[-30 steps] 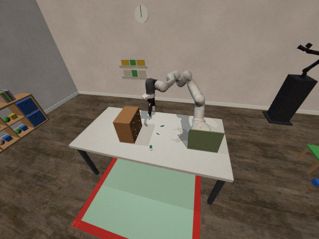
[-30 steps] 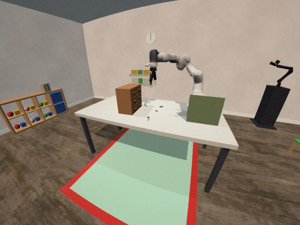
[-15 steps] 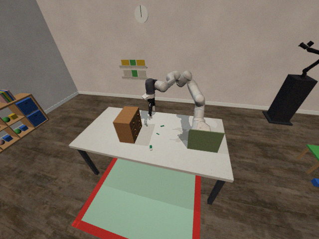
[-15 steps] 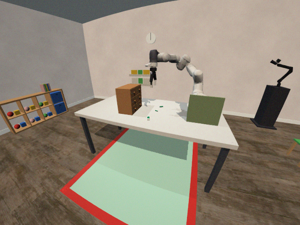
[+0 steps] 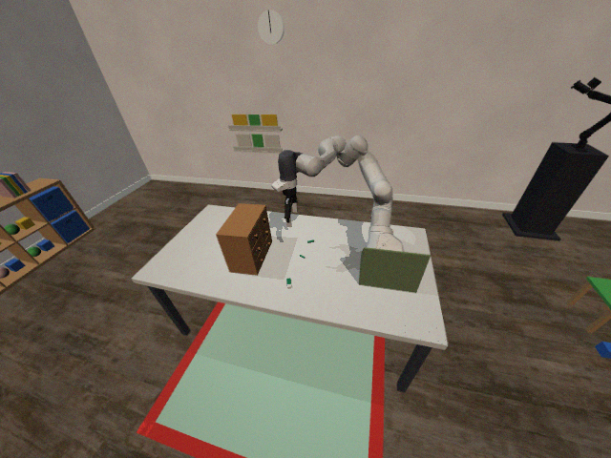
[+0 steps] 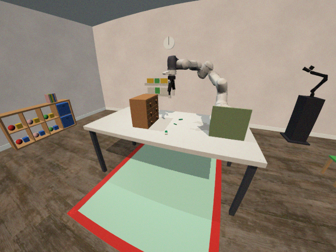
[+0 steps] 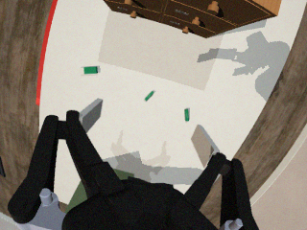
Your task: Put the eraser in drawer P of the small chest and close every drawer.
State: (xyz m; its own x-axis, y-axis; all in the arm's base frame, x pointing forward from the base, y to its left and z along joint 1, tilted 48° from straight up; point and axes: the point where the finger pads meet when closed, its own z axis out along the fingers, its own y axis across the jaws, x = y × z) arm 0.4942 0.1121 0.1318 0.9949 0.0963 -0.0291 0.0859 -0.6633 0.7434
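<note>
Three small green things lie apart on the white rectangular worktop (image 5: 345, 305) (image 6: 195, 143) (image 7: 67, 43), in front of the brown wooden chest (image 5: 239, 246) (image 6: 139, 112) (image 7: 192, 15). The green-and-white block (image 5: 288, 282) (image 6: 166, 132) (image 7: 90, 70), nearest to the mat side, looks to be the eraser. The black jaws (image 5: 291, 217) (image 6: 171, 94) are wide open above the worktop, with nothing between them.

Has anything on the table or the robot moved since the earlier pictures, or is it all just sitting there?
I see no clear change. The gripper hangs open in the same place as before, nothing taken hold of or let go. The chest, the three small green things and the green panel stayed where they were.
</note>
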